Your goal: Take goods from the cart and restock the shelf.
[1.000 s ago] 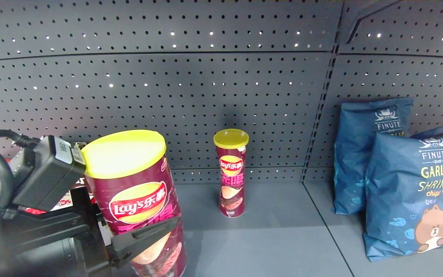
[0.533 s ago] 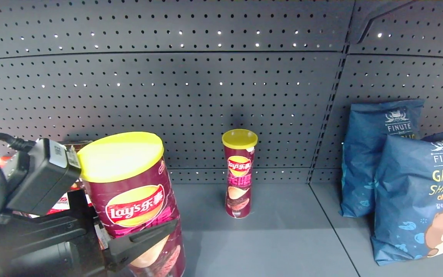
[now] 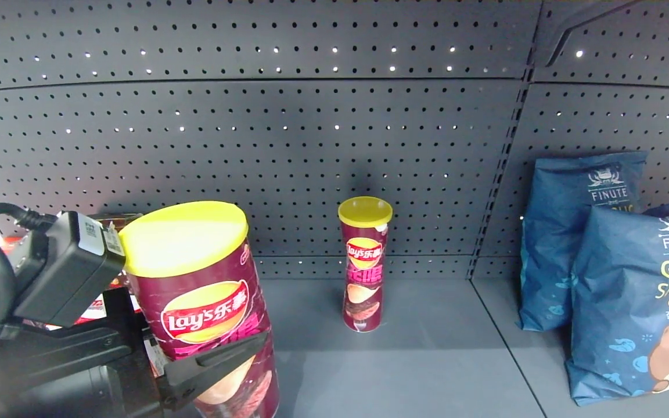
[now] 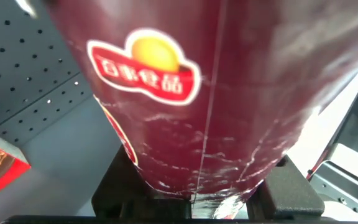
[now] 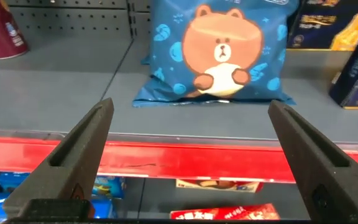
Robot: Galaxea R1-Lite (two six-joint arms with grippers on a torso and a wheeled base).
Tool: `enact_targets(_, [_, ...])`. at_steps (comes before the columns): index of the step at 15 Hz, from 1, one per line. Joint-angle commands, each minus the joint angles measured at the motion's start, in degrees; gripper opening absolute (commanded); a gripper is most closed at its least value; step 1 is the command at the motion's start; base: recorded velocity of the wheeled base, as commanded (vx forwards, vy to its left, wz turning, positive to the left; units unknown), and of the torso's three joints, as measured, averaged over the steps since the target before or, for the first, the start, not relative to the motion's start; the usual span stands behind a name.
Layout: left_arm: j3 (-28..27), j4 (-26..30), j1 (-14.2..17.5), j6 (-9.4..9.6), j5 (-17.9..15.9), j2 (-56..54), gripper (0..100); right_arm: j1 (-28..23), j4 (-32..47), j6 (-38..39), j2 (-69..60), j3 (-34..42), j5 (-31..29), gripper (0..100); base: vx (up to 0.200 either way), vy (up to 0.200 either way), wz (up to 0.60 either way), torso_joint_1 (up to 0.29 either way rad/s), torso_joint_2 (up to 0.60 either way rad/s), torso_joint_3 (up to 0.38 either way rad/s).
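Maroon chip can [image 3: 195,273] still tight in the left claw [image 3: 192,345] — right claw [image 5: 191,109] wide apart — only a slight camera shift

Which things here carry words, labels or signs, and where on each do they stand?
Can in the left gripper: red-and-yellow logo with white lettering.
Shelved can: same logo; pink characters below, too small to read.
Front blue bag: white and yellow lettering above a bear drawing.
Rear blue bag: white lettering near its top.
Sticker on the wrist camera: too small to read.
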Motion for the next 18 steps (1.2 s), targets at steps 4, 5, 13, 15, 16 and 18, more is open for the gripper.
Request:
enact_targets(4, [-0.39, -0.1, 0.08, 0.02, 0.0, 0.38, 0, 1.67, -1.28, 7.27, 21.0, -21.18, 4.39, 100, 0.0, 0.0, 0.0, 0.0, 0.0, 0.0])
enact_targets(5, [-0.47, -0.19, 0.08, 0.02, 0.0, 0.38, 0, 3.43, -1.28, 4.2, 20.82, -21.97, 8.26, 100, 0.0, 0.0, 0.0, 0.0, 0.0, 0.0])
enact_targets(13, [-0.65, -0.02, 0.0, 0.02, 2.02, 0.38, 0, 17.23, -8.13, -8.9, 49.65, -30.32, 14.06, 100, 0.0, 0.0, 0.0, 0.0, 0.0, 0.0])
enact_targets(15, [-0.56, -0.02, 0.08, -0.16, 2.11, 0.38, 0, 21.8, -7.96, -12.59, 56.24, -33.93, 13.36, 100, 0.0, 0.0, 0.0, 0.0, 0.0, 0.0])
enact_targets(16, [-0.47, 0.07, 0.08, -0.16, 2.11, 0.38, 0, 25.14, -7.87, -12.68, 59.67, -36.56, 12.39, 100, 0.0, 0.0, 0.0, 0.0, 0.0, 0.0])
enact_targets(18, [-0.65, 0.07, 0.08, -0.16, 2.02, 0.38, 0, 29.79, -7.96, -12.68, 65.65, -40.52, 12.04, 100, 0.0, 0.0, 0.0, 0.0, 0.0, 0.0])
